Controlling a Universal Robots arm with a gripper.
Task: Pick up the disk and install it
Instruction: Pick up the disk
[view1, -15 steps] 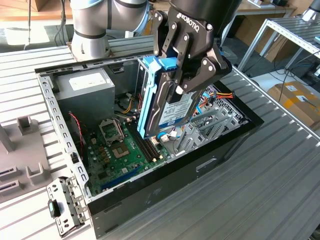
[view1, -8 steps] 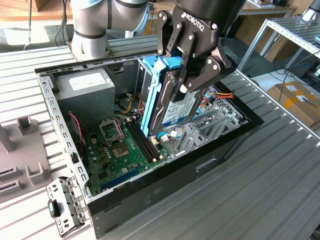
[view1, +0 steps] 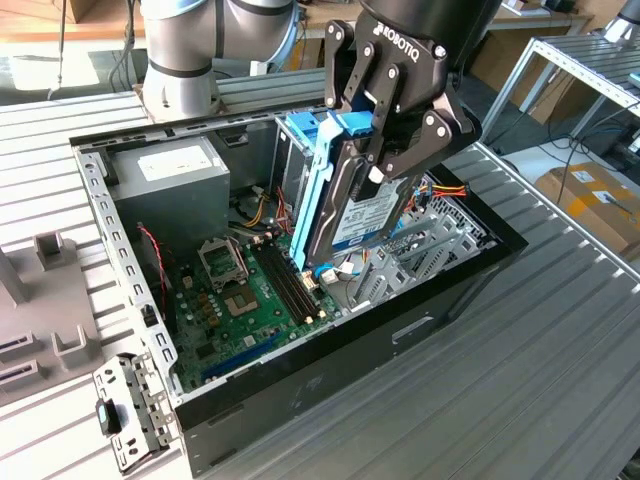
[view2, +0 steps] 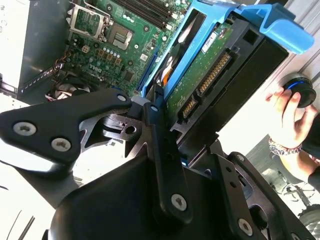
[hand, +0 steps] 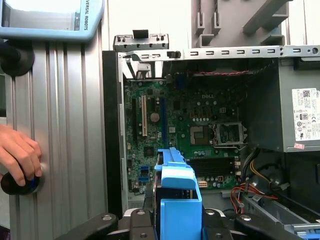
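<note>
As I watched remotely, my gripper (view1: 386, 160) was clamped on the disk (view1: 362, 226), tilted on edge over the open computer case (view1: 400, 332).

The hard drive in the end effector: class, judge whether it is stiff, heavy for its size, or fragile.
Probably stiff: the hard drive stands tilted in the end effector without sagging. Likely heavy for its size, given its metal body. Its exposed circuit board suggests knocks could damage it.

My gripper (view1: 385, 150) holds the disk (view1: 350, 215) over the board (view1: 240, 300) in the case (view1: 330, 370); the supply (view1: 165, 185) sits toward the exterior view's left.
</note>
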